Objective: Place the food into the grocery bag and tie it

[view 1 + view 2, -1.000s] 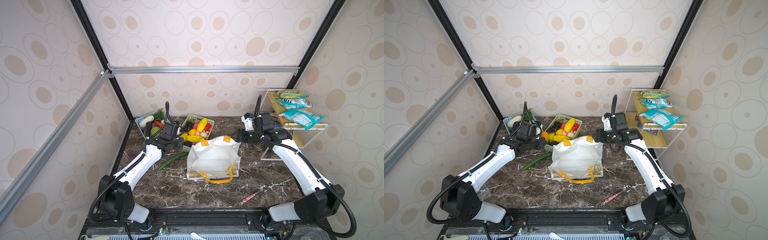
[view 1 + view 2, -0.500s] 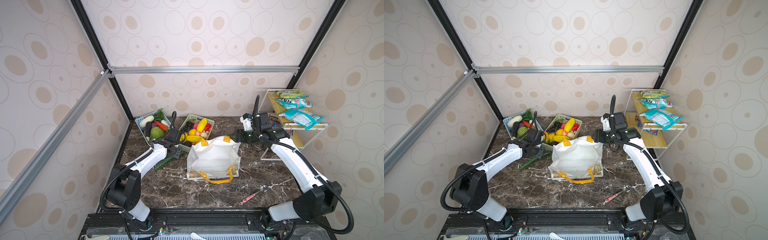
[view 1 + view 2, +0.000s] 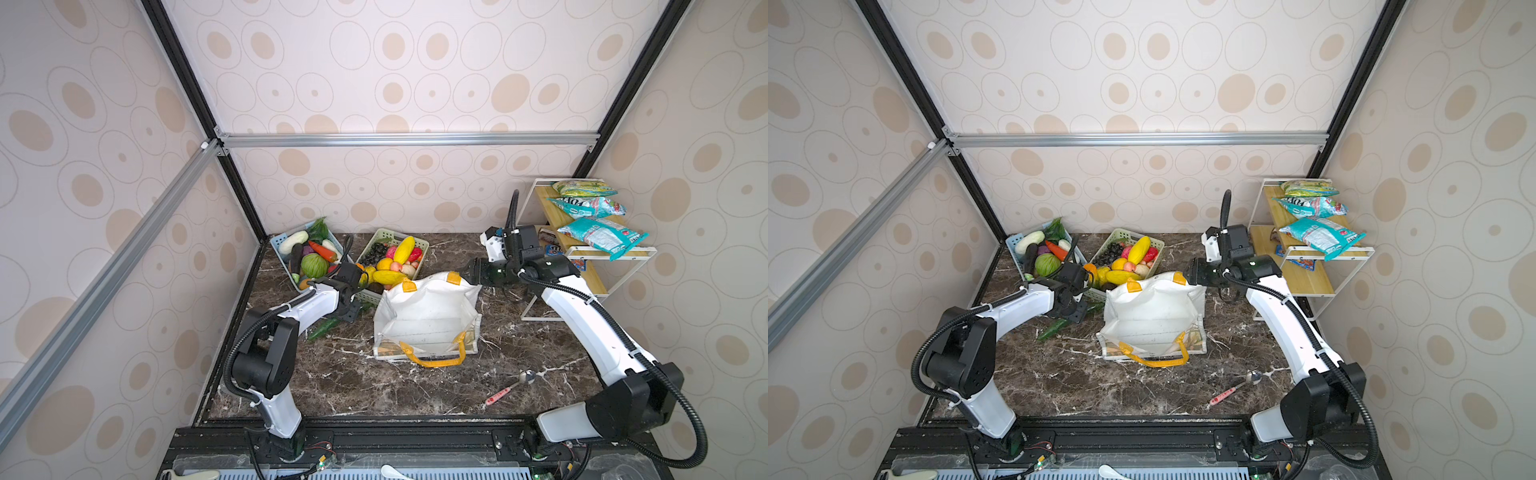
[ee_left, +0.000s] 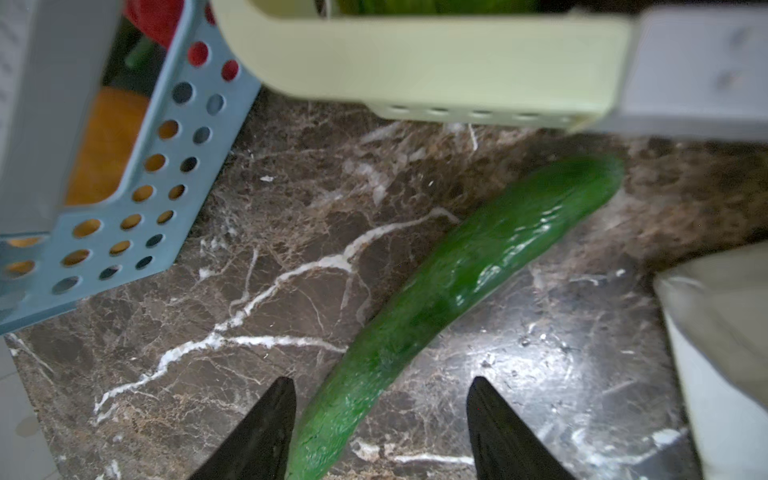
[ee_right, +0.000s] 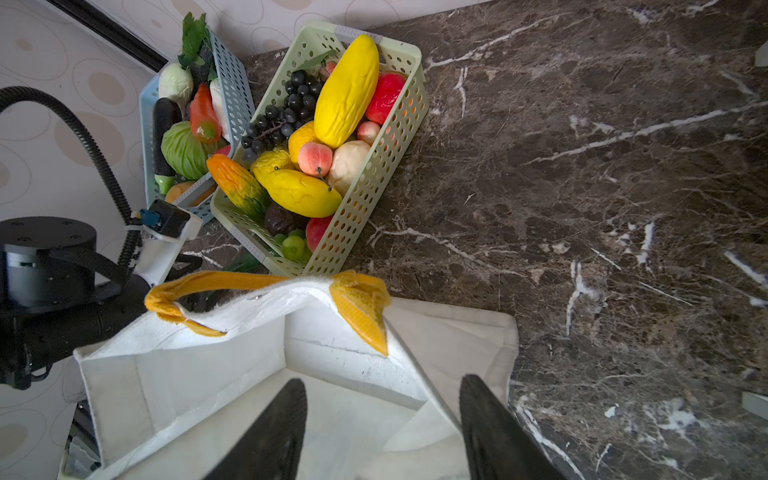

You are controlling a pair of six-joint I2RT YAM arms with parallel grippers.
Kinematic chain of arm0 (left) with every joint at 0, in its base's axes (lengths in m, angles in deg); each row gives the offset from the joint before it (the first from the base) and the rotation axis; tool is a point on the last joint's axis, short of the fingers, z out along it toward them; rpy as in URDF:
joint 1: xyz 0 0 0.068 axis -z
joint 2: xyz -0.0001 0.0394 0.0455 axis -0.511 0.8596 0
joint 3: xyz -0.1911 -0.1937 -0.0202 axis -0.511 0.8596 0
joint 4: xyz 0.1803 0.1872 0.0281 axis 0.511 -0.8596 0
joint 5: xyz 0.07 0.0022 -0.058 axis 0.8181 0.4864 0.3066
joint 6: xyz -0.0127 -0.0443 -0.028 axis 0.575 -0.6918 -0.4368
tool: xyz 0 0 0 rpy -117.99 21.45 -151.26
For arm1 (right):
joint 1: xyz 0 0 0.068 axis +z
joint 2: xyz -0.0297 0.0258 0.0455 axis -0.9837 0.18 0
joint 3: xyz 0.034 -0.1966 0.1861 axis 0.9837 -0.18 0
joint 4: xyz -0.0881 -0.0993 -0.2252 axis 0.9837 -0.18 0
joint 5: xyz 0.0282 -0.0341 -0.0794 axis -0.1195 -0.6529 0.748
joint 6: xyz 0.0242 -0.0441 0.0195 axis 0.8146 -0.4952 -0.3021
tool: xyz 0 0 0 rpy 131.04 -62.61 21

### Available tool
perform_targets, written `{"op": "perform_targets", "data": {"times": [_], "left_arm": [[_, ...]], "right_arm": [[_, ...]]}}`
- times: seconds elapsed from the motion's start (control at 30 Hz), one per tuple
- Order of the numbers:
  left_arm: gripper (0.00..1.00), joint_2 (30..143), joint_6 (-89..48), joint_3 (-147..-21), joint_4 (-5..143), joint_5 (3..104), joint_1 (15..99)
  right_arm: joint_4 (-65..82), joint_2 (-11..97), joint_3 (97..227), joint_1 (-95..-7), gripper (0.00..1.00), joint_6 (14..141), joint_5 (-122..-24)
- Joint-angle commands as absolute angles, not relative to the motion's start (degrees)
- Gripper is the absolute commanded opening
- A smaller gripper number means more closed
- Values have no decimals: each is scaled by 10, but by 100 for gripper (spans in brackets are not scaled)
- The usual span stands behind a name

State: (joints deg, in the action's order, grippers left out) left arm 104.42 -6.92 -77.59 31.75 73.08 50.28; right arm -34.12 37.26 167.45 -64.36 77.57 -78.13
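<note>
Your left pincer [image 4: 381, 399] hung low over the desk [image 4: 291, 249] with its jaws well apart, straddling one end of the cucumber [image 4: 457, 274] without clamping it. One finger [image 4: 266, 432] sat just beside the skin and the other stood clear, so it had hold of nothing. The cucumber lay flat on the marble, slanting between the blue basket [image 4: 124, 232] and the bag [image 4: 727, 374], its other end near the green basket [image 4: 415, 62]. In both top views that arm reached in front of the two baskets, which stood side by side at the back left of the desk. The bag stood upright and open-mouthed just to their right, about mid-desk. Your right pincer [image 5: 383, 380] was open too, poised at the bag's back right corner. The side wall's rim ran between its fingers, nearer one of them, with a plain gap left, and nothing was gripped. The other produce [image 5: 345, 91] was heaped in the baskets. The packets [image 3: 600, 237] lay on the shelf [image 3: 592, 282] at the back right. The bag's front handle [image 3: 432, 361] drooped onto the desk, and the back handle [image 5: 216, 282] ran along the far rim. A spoon [image 3: 511, 388] lay near the front right.
</note>
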Motion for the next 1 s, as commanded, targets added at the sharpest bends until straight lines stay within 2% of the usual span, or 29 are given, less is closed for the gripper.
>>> {"op": "perform_targets", "data": {"times": [0.0, 0.37, 0.53, 0.73, 0.97], "left_arm": [[66, 1056, -45, -775, 318, 711, 485], [65, 1113, -29, -806, 325, 605, 443], [52, 1126, -41, -806, 320, 594, 441], [44, 1097, -56, -782, 311, 602, 441], [30, 1065, -68, -755, 306, 615, 441]], "right_arm": [[-342, 364, 1683, -640, 62, 772, -783], [-333, 364, 1673, -639, 62, 777, -789], [-335, 358, 1668, -640, 62, 772, -782], [-333, 359, 1664, -639, 61, 771, -784], [-323, 362, 1661, -640, 62, 774, -792]]}}
